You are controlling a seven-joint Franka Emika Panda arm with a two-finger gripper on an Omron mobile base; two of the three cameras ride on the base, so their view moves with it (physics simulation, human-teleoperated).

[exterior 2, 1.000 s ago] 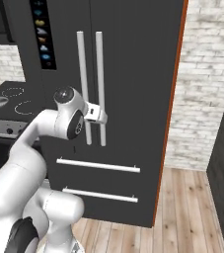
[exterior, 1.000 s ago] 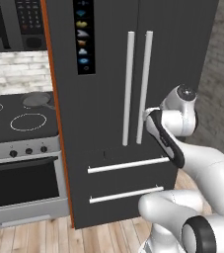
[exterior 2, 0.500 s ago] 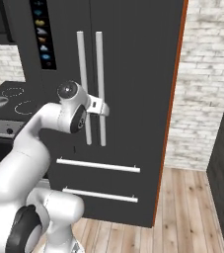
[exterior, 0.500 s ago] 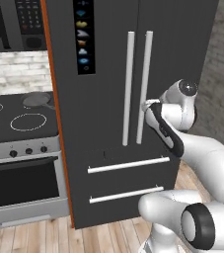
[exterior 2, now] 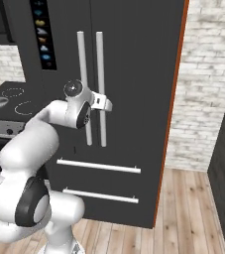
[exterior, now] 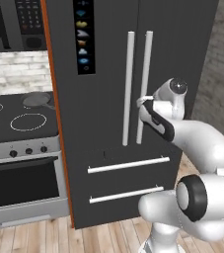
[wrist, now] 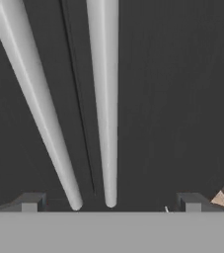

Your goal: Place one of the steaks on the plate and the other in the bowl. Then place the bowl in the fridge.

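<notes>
The fridge (exterior: pixel 108 64) is a tall dark-grey unit with both doors closed and a strip of small icons (exterior: pixel 83 37) on its left door. Two long silver bar handles (exterior: pixel 130 89) run down the middle. My gripper (exterior: pixel 144 101) is open and hovers right at the right-hand handle (exterior 2: pixel 100 89), about halfway up; I cannot tell whether it touches. In the hand view the two handles (wrist: pixel 103 99) run between my gripper's (wrist: pixel 111 205) dark fingertips (wrist: pixel 32 201), with nothing held. The steaks, the plate and the bowl are out of view.
Two drawer bars (exterior: pixel 128 164) cross the fridge's lower part. Left of the fridge stands a stove (exterior: pixel 24 121) with a pan (exterior: pixel 37 100) on it and an oven door (exterior: pixel 19 183) below. A brick wall (exterior 2: pixel 208 99) and wooden floor (exterior 2: pixel 193 208) lie to the right.
The hand has risen and reached forward, closer to the fridge's door handles. The jaws have stayed open. The fridge doors have not moved.
</notes>
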